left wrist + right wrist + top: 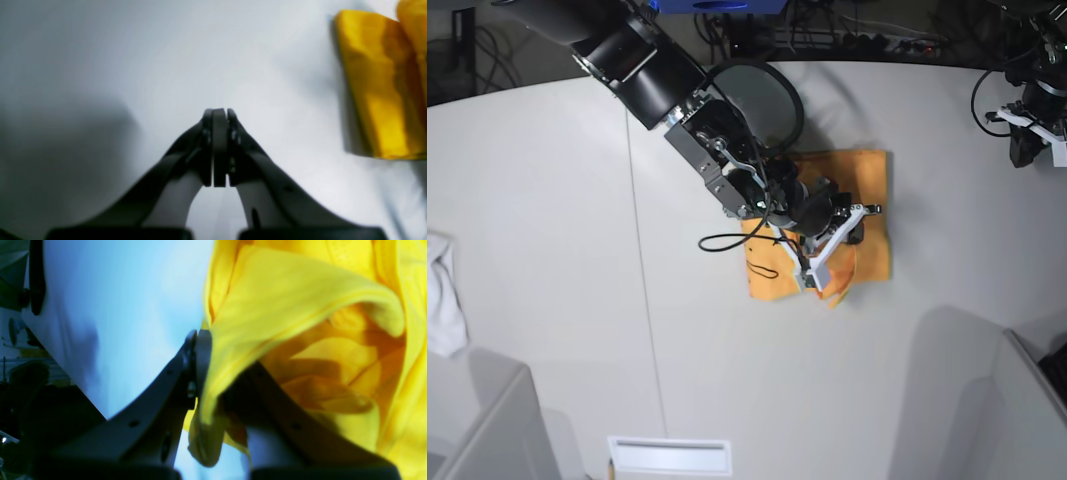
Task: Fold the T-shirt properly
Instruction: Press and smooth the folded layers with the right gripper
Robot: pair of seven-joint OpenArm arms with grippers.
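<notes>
T-shirt (867, 215) lies folded on the table (547, 250), right of centre in base view. Right arm reaches in from upper left, right gripper (822, 275) over the shirt's near edge, fabric between its jaws. Left gripper (219, 146) above bare table, shirt off to its right. Small cloth (442, 295) at far left table edge, well apart from shirt

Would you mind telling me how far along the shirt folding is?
Mostly folded: the T-shirt lies as a compact rectangle on the table. In hand: the right hand pinches a lifted edge. The left hand is shut, empty. Left: laying that flap flat.
</notes>
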